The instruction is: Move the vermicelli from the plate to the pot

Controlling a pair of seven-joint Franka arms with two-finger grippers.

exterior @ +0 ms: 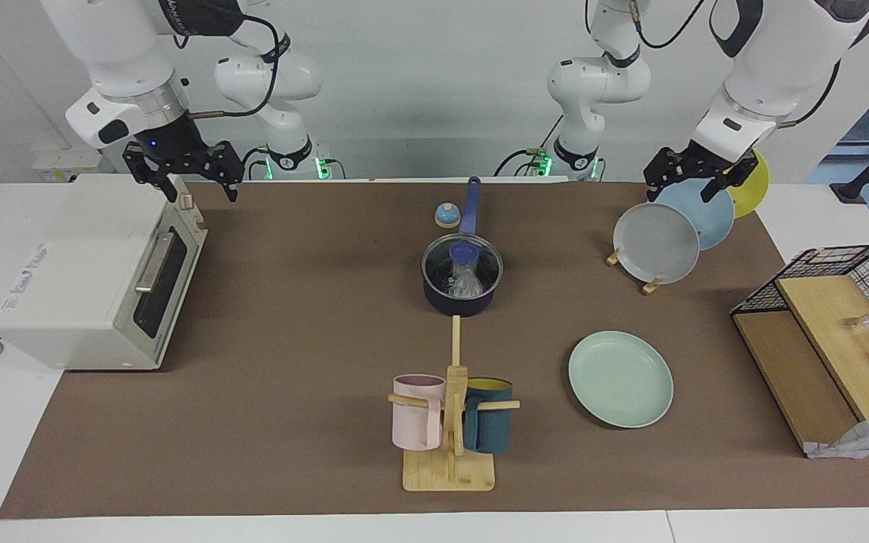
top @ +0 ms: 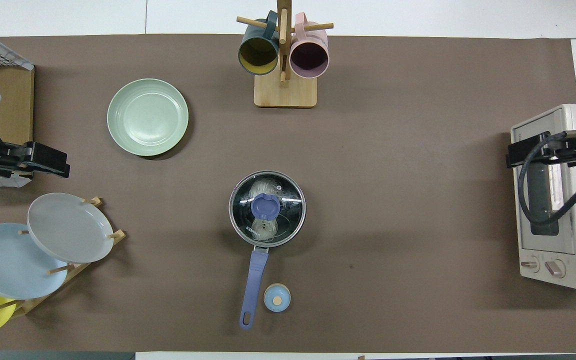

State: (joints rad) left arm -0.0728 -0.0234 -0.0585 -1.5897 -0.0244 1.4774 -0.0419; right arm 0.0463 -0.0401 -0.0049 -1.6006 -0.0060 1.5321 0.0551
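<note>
Both open, empty end effectors, left [exterior: 695,181] and right [exterior: 183,177], hang well apart from the lidded pot [exterior: 462,285] holding vermicelli [exterior: 467,282].

I watch through two fixed cameras. The facing one sits high across the table, angled down at both arm bases along the top of its frame, far enough back to take in the whole brown mat [exterior: 291,339]. The overhead one looks steeply down from my robots' end and frames the mat more tightly. Both share the pot [exterior: 462,276] [top: 267,209] at mid-frame, turned half a turn: the toaster oven [exterior: 87,283] [top: 553,200] lies at frame left in one, frame right in the other.
</note>
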